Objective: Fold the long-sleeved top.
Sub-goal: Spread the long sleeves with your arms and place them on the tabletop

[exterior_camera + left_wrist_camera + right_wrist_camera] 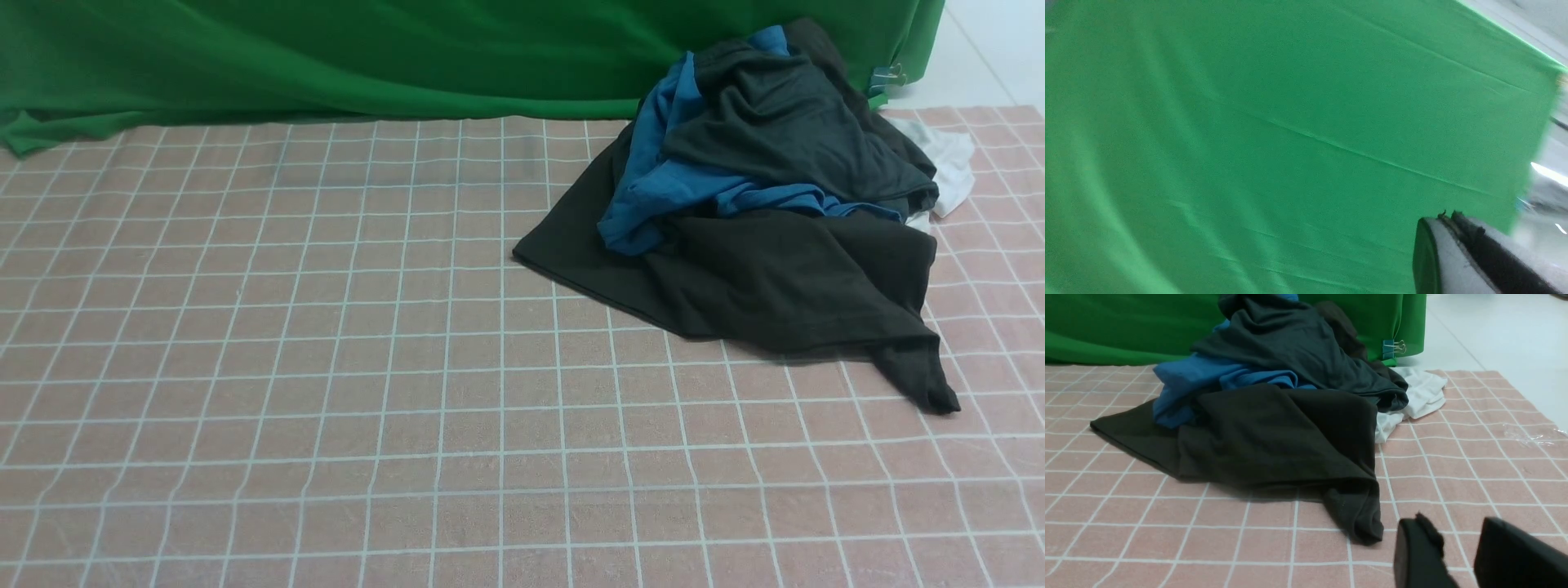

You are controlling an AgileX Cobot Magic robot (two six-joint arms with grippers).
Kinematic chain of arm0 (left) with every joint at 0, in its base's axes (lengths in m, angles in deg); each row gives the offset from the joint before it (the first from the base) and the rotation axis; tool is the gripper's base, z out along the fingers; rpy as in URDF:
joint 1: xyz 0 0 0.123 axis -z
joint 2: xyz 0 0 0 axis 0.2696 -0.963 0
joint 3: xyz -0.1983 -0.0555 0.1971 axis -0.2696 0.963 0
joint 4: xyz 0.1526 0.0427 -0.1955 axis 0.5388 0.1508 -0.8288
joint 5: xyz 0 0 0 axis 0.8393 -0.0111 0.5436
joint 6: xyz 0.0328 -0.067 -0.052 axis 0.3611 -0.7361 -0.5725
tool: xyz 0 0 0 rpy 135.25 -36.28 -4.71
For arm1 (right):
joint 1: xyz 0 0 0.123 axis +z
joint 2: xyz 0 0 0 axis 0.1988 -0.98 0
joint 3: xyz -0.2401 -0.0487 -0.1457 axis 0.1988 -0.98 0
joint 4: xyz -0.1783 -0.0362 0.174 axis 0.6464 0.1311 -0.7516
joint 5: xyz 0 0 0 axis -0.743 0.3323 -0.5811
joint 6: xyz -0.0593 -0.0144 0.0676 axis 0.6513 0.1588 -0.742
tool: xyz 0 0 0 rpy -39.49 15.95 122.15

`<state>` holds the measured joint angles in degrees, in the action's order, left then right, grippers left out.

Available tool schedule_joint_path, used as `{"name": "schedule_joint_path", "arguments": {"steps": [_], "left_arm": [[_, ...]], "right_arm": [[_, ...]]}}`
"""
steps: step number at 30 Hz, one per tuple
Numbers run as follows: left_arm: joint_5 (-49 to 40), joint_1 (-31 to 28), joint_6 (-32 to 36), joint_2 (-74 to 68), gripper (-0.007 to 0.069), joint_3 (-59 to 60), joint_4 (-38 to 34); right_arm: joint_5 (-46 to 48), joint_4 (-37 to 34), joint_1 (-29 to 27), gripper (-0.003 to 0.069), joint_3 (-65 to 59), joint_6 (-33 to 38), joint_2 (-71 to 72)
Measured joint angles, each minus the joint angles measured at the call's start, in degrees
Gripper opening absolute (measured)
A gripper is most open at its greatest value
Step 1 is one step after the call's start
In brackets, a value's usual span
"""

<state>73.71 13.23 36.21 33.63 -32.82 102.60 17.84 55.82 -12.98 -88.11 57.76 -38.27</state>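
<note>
- Counting four garments in one heap: one long-sleeved top (775,286), one blue garment (661,180), one charcoal-grey garment (784,122) and one white garment (951,163).
- The long-sleeved top is lying crumpled at the foot of the green cloth (408,57), by its right end. It is sitting under the blue and charcoal-grey pieces and spreading away from the cloth toward me.
- One straight edge of the top is lying flat on the pink checked tablecloth (326,408), and one narrow end is trailing out farthest from the green cloth.
- The white garment is poking out just past the green cloth's right end, touching the top.
- One binder clip (890,77) is pinching the green cloth at that right corner.
- Bare tablecloth is stretching along the middle and left of the green cloth's foot, and from there toward me.
- My right gripper (1453,526) is hanging low near the top's trailing end, on the side away from the green cloth, with its fingers parted and gripping nothing.
- My left gripper (1447,216) is facing the green cloth, with its fingers pressed together and gripping nothing.
</note>
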Motion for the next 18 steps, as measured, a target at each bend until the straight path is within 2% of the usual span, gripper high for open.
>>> {"name": "schedule_joint_path", "arguments": {"steps": [2, 3, 5, 8, 12, 18], "left_arm": [[0.82, 0.00, -12.90, -6.53, 0.0018, -3.52, 16.43], [1.09, 0.00, -14.27, -7.07, 0.0018, -3.93, 18.61], [2.93, 0.00, -19.90, -14.34, 0.0018, -5.89, 29.66], [6.38, 0.00, -24.12, -23.52, 0.0018, -8.93, 41.27], [11.24, 0.00, -28.34, -33.97, 0.0018, -12.69, 49.08], [13.00, 0.00, -28.88, -44.01, 0.0018, -15.45, 52.83]], "right_arm": [[0.05, 0.00, 0.00, 0.0241, 0.00, 0.00, 0.00], [0.05, 0.00, 0.00, 0.0241, 0.00, 0.00, 0.00], [0.05, 0.00, 0.00, 0.0241, 0.00, 0.00, 0.00], [0.05, 0.00, 0.00, 0.0241, 0.00, 0.00, 0.00], [0.05, 0.00, 0.00, 0.0241, 0.00, 0.00, 0.00], [0.05, 0.00, 0.00, 0.0241, 0.00, 0.00, 0.00]]}}
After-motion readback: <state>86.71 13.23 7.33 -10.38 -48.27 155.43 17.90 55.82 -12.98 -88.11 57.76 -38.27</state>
